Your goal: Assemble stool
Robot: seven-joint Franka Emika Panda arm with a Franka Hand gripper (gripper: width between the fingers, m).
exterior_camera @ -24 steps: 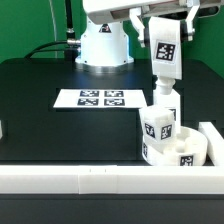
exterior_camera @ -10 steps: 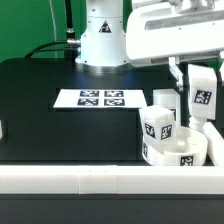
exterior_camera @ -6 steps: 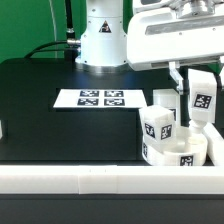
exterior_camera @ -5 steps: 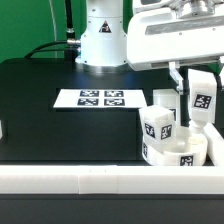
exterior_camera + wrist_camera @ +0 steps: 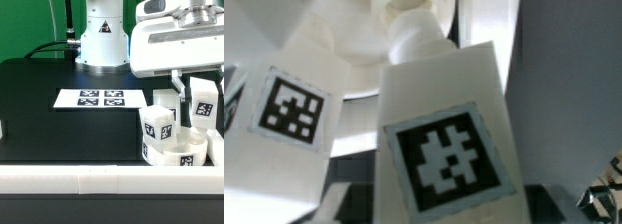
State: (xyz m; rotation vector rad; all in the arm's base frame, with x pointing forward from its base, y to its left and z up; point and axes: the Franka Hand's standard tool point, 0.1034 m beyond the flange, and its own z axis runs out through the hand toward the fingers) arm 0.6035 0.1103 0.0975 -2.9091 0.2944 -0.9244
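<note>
At the exterior view's far left a white sliver (image 5: 2, 128) sits at the frame's edge, cut off too much to identify; black cables (image 5: 62, 25) hang against the green backdrop above the black table (image 5: 40, 110); along the near side runs the long front rail (image 5: 90, 178), walling off the whole work area; next, flat on the table, lies the marker board (image 5: 100, 98), well apart from the furniture parts; behind it stands the white robot base (image 5: 100, 38); further right the round seat (image 5: 176, 154) rests in the corner formed by the front rail and the right rail (image 5: 214, 136), touching or just beside both; two legs stand upright on it, the front leg (image 5: 157, 126) with its tag facing the camera and the rear leg (image 5: 165, 100) partly hidden behind it; the arm's bulky white wrist housing blocks everything above them; right of both legs the gripper (image 5: 198, 85) is clamped on the held leg (image 5: 204, 108), which leans slightly and sits just beside the rear leg; its lower end reaches down over the seat's far right part, and whether it touches the seat cannot be told; in the wrist view the held leg's black-and-white tag (image 5: 446, 150) fills the foreground, blurred, with a second tag (image 5: 292, 105) on a neighbouring leg beside it.
</note>
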